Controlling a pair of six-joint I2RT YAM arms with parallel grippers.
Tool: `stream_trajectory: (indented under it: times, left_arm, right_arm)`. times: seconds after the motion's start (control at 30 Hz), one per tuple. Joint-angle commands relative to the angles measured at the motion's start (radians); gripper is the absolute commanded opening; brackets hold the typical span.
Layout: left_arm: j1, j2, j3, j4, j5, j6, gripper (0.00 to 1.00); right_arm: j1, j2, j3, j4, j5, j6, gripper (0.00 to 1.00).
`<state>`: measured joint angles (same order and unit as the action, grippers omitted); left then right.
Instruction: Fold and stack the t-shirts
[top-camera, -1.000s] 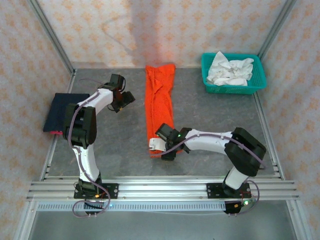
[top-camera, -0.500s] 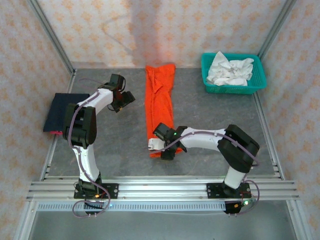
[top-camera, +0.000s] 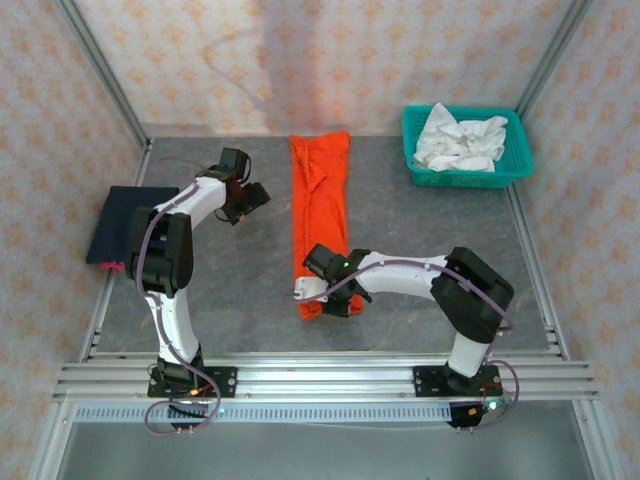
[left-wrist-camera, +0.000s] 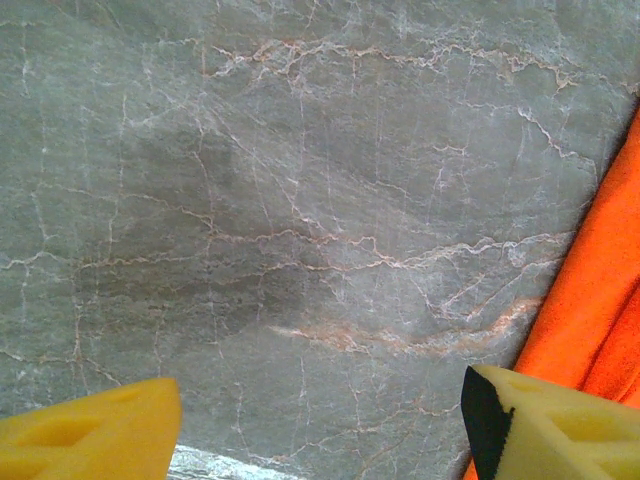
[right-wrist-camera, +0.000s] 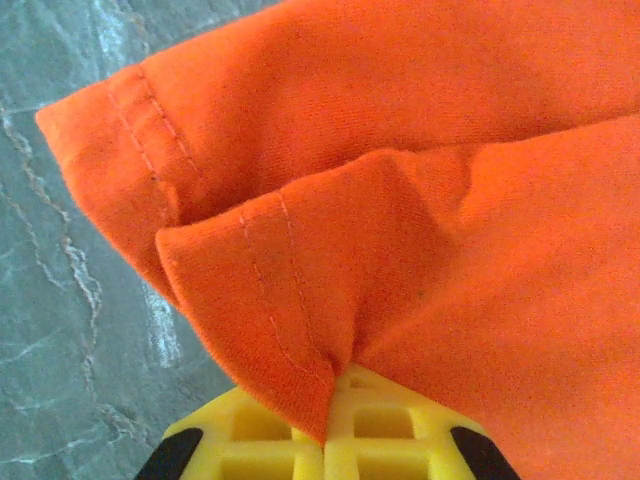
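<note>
Nearest the near edge of the grey marble-patterned worktop (top-camera: 420, 220), we log the right gripper (top-camera: 312, 293) at the near end of the bright orange-red t-shirt (top-camera: 322, 200) of soft cloth. The shirt is folded into a long narrow strip. It runs from that near end straight toward the far edge, roughly along the middle of the worktop.

In the right wrist view, the yellow fingertips (right-wrist-camera: 340, 435) are pressed together. A stitched hem corner of the orange-red t-shirt is pinched in the seam between them. A second hemmed layer lies just beyond it, resting on the worktop. The right arm reaches in from the right side, and its forearm lies low over the bare surface beside the strip.

Farther in, the left gripper (top-camera: 250, 197) sits left of the strip and apart from it. The left wrist view shows its yellow fingers (left-wrist-camera: 90, 432) spread wide over bare worktop. The edge of the orange-red t-shirt lies just beside the right-hand finger; we cannot tell whether they touch.

At the left edge of the worktop, a dark navy t-shirt (top-camera: 120, 222) lies folded into a flat rectangle. Part of it is hidden behind the left arm's elbow.

In the far right corner stands a teal plastic lattice basket (top-camera: 468, 178) holding crumpled white cloth (top-camera: 458, 140), well apart from both grippers.
</note>
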<state>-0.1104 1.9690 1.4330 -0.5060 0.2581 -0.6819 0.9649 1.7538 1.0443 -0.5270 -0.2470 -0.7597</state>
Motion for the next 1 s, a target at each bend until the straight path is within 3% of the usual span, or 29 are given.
stream_trajectory:
  times: [0.0, 0.27, 0.43, 0.57, 0.77, 0.97]
  left_arm:
    - [0.009, 0.003, 0.001, 0.008, 0.000, 0.008, 0.75]
    - [0.006, -0.003, -0.013, 0.060, 0.051, -0.032, 0.76]
    - [-0.024, -0.008, -0.040, 0.185, 0.076, -0.080, 0.92]
    - [-0.075, 0.048, 0.021, 0.211, 0.104, -0.096, 0.94]
    - [-0.133, 0.165, 0.137, 0.230, 0.114, -0.093, 0.86]
    - [-0.140, 0.300, 0.322, 0.147, 0.117, -0.073, 0.77]
  right_arm:
    - [-0.017, 0.020, -0.012, 0.007, 0.062, 0.008, 0.00]
    - [-0.016, -0.131, -0.065, 0.033, 0.029, 0.080, 0.00]
    - [0.003, -0.202, -0.096, -0.009, -0.050, 0.154, 0.00]
    - [0.024, -0.258, -0.114, -0.057, -0.103, 0.212, 0.00]
    - [0.027, -0.335, -0.114, -0.118, -0.127, 0.226, 0.00]
    - [0.027, -0.382, -0.076, -0.181, -0.166, 0.215, 0.00]
